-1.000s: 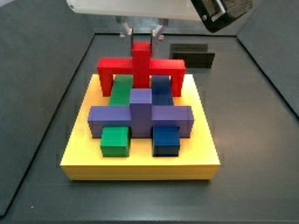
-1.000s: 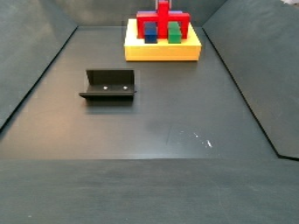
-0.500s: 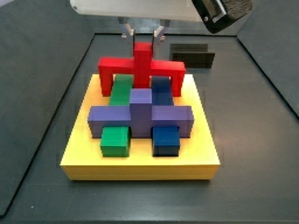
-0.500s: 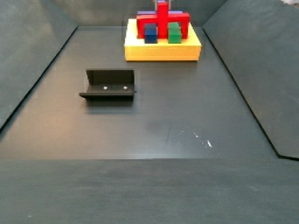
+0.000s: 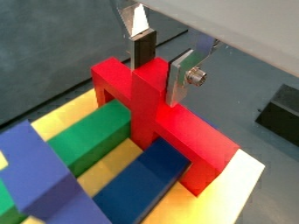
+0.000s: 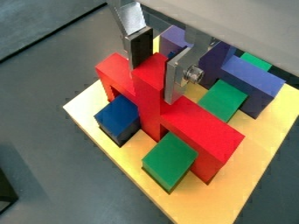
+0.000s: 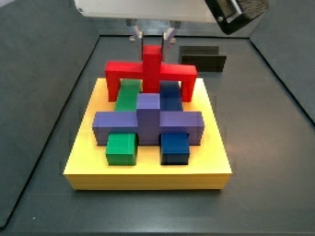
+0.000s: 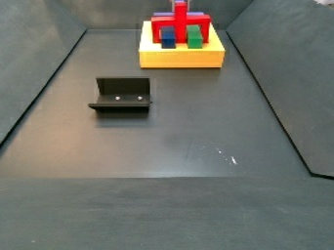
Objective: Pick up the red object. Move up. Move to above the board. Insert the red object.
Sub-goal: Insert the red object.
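The red object (image 7: pixel 150 69) stands on the yellow board (image 7: pixel 147 175) at its far end, its legs straddling a green block (image 5: pixel 87 140) and a blue block (image 5: pixel 146 179). My gripper (image 7: pixel 151 46) comes down from above with its fingers on both sides of the upright stem, pressed against it in both wrist views (image 5: pixel 162 80) (image 6: pixel 156 77). In a side view the red object (image 8: pixel 181 21) and board (image 8: pixel 181 59) sit at the far end of the floor.
A purple cross block (image 7: pixel 147 120) sits mid-board, with a green block (image 7: pixel 121 147) and a blue block (image 7: pixel 176 147) in front of it. A small dark grey box (image 7: pixel 204 60) lies behind the board. The fixture (image 8: pixel 121 95) stands on the floor.
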